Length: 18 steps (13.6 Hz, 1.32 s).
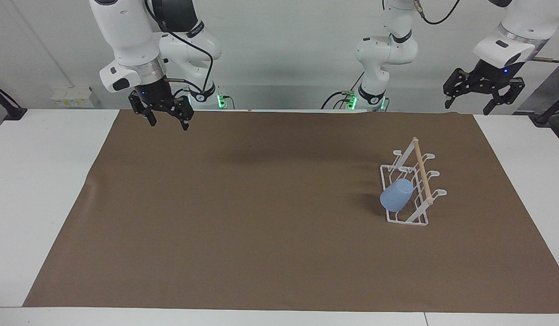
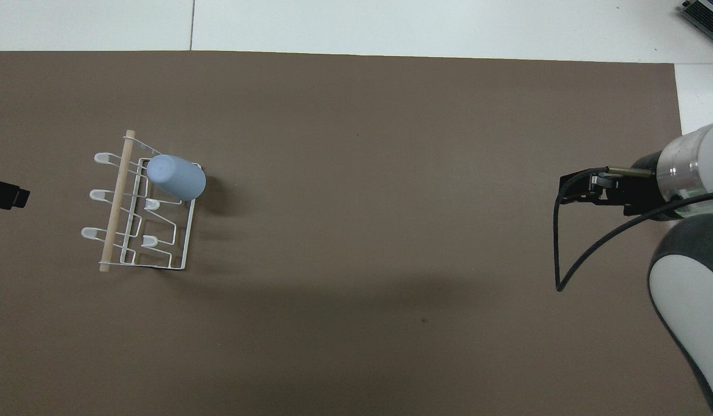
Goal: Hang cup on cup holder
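Hanging done, I reckon: cup (image 1: 396, 195) sits on the cup holder (image 1: 420, 168), my left gripper (image 1: 483, 90) and right gripper (image 1: 164, 113) both spread, empty, well apart.

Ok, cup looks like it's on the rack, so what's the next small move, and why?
Probably just park the left gripper, which is open, empty and raised clear of the cup holder. The cup hangs tilted on a prong at the holder's end farthest from the robots, untouched. The right gripper waits open at its own end.
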{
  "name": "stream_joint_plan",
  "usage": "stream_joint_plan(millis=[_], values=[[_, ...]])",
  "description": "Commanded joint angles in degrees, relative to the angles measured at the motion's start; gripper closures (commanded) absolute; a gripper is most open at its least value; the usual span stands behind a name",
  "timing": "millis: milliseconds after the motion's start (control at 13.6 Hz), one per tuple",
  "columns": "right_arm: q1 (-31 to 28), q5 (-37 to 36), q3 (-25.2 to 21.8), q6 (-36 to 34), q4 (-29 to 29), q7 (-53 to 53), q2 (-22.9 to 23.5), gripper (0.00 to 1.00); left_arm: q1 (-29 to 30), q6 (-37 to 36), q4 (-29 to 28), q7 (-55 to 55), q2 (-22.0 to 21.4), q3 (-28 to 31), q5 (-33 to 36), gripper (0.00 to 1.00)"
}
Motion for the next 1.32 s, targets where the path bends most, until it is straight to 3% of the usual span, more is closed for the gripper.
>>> stream_joint_plan(millis=[0,662,1250], values=[[-1.1,0.1,0.7,-0.1,-1.1,-0.4,-1.2,0.0,-1.1,-0.1,-1.5,-0.3,-1.4,1.1,-0.8,0.0],[-1.0,0.1,0.7,-0.1,-1.1,-0.4,-1.2,0.0,-1.5,-3.6,-1.5,-14.3,-2.3,1.0,-3.6,0.0],[-1.1,0.1,0.7,-0.1,-1.1,-0.4,-1.2,0.0,-1.7,-5.4,-2.8,-13.9,-3.6,0.9,-2.9,0.0]])
